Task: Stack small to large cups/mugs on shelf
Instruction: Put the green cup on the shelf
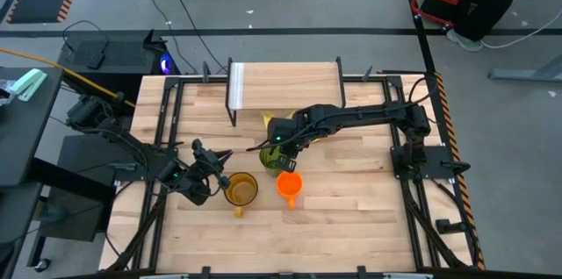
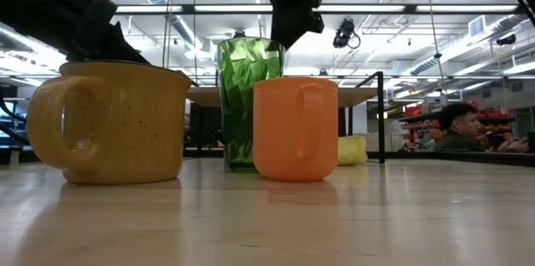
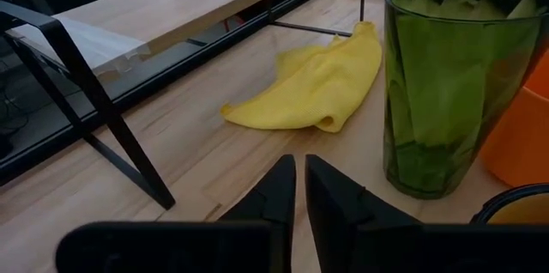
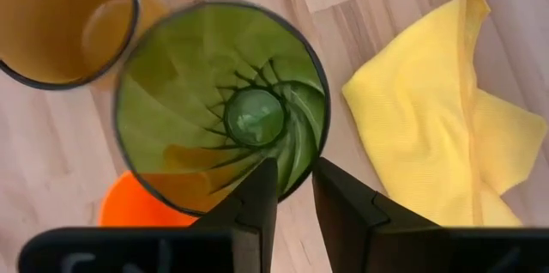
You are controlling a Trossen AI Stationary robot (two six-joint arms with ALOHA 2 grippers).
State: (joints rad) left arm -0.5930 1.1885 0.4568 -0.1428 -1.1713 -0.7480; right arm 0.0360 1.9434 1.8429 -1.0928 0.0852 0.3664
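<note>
The table point(image 1: 351, 226) carries everything, and the shelf point(image 1: 285, 83) stands at its far edge with its wooden top bare, so no cup has been stacked on it yet. A yellow cloth point(image 3: 313, 84) lies crumpled between the shelf and the cups, clear of the work.

The three cups sit in a tight cluster near the middle of the table. The yellow mug point(image 1: 241, 189) is the widest and stands nearest the left arm, its handle towards the front edge. The green tumbler point(image 4: 223, 106) is the tallest and stands upright just behind the orange mug point(image 1: 290, 186), the smallest of the three.

The right gripper point(image 4: 290, 191) hangs directly over the tumbler, looking straight down into it. Its fingers are nearly pressed together, with only a thin gap and nothing between them, and they line up over the tumbler's rim, probably to pinch the wall for lifting.

The left gripper point(image 3: 293, 200) is held up beside the yellow mug, higher than its rim, fingers close together and holding nothing, apparently waiting.
</note>
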